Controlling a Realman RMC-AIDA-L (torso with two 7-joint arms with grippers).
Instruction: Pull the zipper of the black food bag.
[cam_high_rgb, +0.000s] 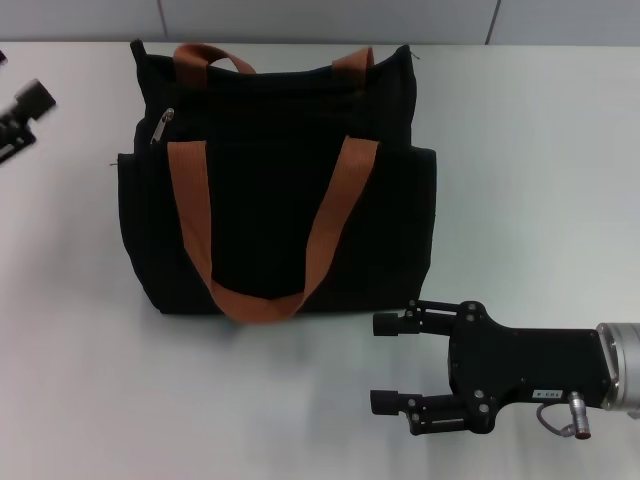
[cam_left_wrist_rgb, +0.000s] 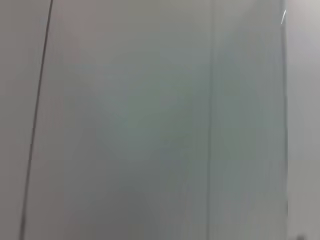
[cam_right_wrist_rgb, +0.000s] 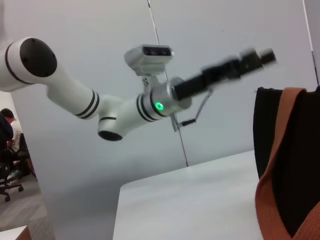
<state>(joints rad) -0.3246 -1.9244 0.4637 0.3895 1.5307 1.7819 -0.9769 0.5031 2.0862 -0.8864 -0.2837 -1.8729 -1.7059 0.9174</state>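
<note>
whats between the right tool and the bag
Only bare table: in the head view the right tool, open, sits just off the bag's near right corner.

Black food bag (cam_high_rgb: 275, 200), orange-brown straps (cam_high_rgb: 190, 210), silver zipper (cam_high_rgb: 161, 127), white table (cam_high_rgb: 530, 170)

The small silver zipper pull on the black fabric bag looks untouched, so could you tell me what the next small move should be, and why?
Probably bring the left gripper across toward the small silver zipper pull. That pull sits at the upper left of the boxy black fabric bag, nearest the left gripper, which is off at the table's left edge. The right gripper is open, low beside the bag's right corner, holding nothing.
</note>
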